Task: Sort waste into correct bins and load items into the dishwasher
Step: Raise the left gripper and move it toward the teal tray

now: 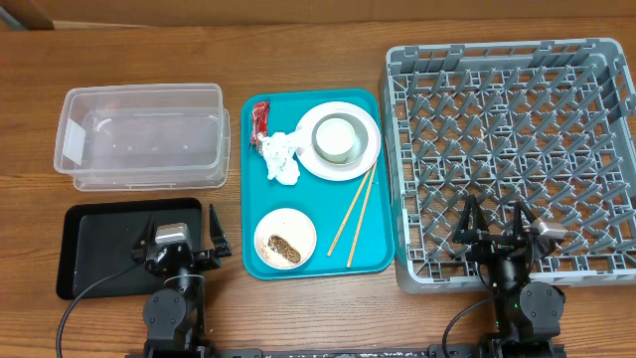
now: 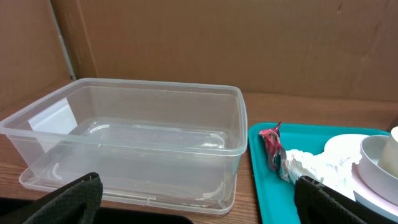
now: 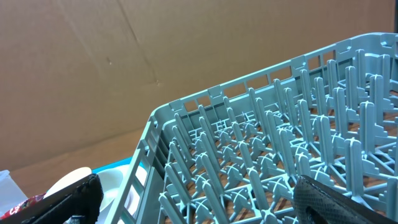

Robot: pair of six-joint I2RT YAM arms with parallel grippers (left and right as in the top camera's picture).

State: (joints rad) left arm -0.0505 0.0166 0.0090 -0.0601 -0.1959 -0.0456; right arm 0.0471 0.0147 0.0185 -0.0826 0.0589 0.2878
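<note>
Both pairs of jaws stand open; teal tray (image 1: 298, 199) holds plate (image 1: 368, 154), bowl (image 1: 318, 127), saucer (image 1: 266, 229), napkin (image 1: 281, 157), wrapper (image 1: 260, 121), chopsticks (image 1: 355, 214).

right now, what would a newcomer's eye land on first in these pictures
The teal tray at the table's centre stands out, carrying a white plate, a crumpled napkin and chopsticks. To its right sits a large grey dish rack; to its left, a clear tub.

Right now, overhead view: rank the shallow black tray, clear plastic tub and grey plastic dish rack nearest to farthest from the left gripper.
1. Shallow black tray, under the left gripper.
2. Clear plastic tub, just behind.
3. Grey plastic dish rack, far right.
</note>
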